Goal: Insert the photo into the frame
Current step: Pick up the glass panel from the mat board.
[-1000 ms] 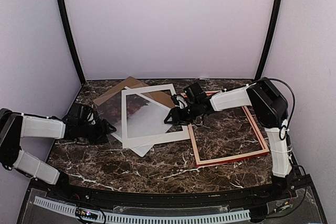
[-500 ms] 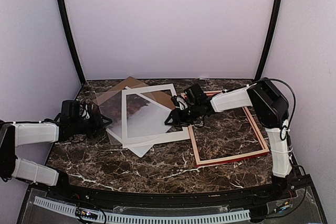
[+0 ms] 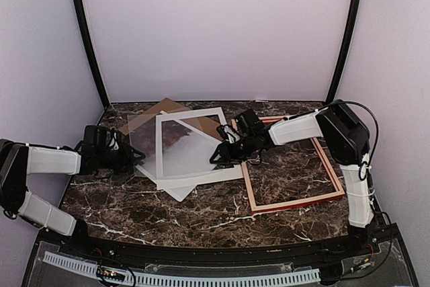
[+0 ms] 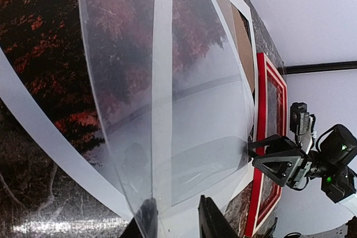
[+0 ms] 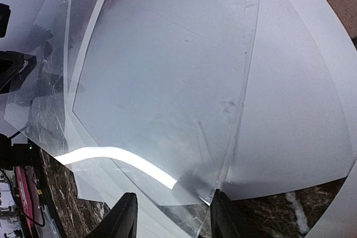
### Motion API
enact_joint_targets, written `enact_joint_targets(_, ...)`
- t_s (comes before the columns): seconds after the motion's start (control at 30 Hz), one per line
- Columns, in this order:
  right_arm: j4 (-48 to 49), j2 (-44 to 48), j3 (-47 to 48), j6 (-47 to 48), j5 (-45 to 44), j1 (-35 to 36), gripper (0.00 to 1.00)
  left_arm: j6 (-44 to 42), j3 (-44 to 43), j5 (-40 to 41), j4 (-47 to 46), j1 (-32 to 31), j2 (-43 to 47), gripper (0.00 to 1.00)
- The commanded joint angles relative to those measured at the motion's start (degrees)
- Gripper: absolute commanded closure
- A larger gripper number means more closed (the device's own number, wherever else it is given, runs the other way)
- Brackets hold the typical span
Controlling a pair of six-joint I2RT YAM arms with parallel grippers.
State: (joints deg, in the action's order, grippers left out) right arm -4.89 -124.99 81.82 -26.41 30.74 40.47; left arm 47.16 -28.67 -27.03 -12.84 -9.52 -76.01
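The photo (image 3: 173,140), reddish-brown terrain under grey mist, lies flat in a stack left of centre and also shows in the left wrist view (image 4: 33,32). The red frame (image 3: 295,203) lies empty on the table to the right; its red rail shows in the left wrist view (image 4: 261,137). A clear sheet (image 3: 195,152) lies on top of the stack, bowed upward (image 4: 206,110) (image 5: 167,65). My left gripper (image 3: 134,157) (image 4: 177,215) is open, with the sheet's left edge against one finger. My right gripper (image 3: 216,154) (image 5: 174,207) is open around the sheet's right corner.
A white mat (image 3: 201,176) with a cut-out window lies over the photo, and a brown backing board (image 3: 158,111) lies under the stack at the back. The table is dark marble, with white walls behind and at both sides.
My left gripper rose and moved a little farther away, and the clear sheet's left edge lifted. The right gripper stayed at the sheet's right corner.
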Motion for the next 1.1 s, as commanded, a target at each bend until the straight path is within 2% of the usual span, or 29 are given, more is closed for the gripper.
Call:
enact_joint_targets(0.0,-1.81,0.69,-0.97,1.40,2.33,1.26,0.54,-0.16,-2.22,-2.93,-2.84,0.03,-2.21,0.74)
enact_joint_targets(0.2,-2.83,0.55,-0.51,1.95,1.96,1.26,0.53,-0.38,-3.18,-3.08,-2.33,0.03,-2.50,0.85)
enact_joint_targets(0.33,-4.52,1.74,0.65,2.62,0.87,1.04,0.46,-1.57,-3.88,-2.38,0.11,0.01,-0.87,1.00)
enact_joint_targets(0.6,-4.99,12.96,-4.10,1.99,-6.11,-2.71,0.24,-10.02,-10.80,-1.07,15.50,0.03,6.96,1.00)
enact_joint_targets(0.67,-5.45,16.98,-6.63,2.18,-7.98,-4.05,0.21,-12.54,-12.98,-1.71,19.97,-0.05,8.98,1.00)
enact_joint_targets(0.83,-9.75,24.41,-12.64,3.54,-15.57,-8.60,0.17,-16.22,-17.97,-2.68,24.61,-0.22,13.84,1.00)
enact_joint_targets(1.07,-14.19,33.34,-21.43,5.46,-25.61,-21.39,0.16,-18.30,-23.03,-5.96,28.55,-0.86,17.60,1.00)
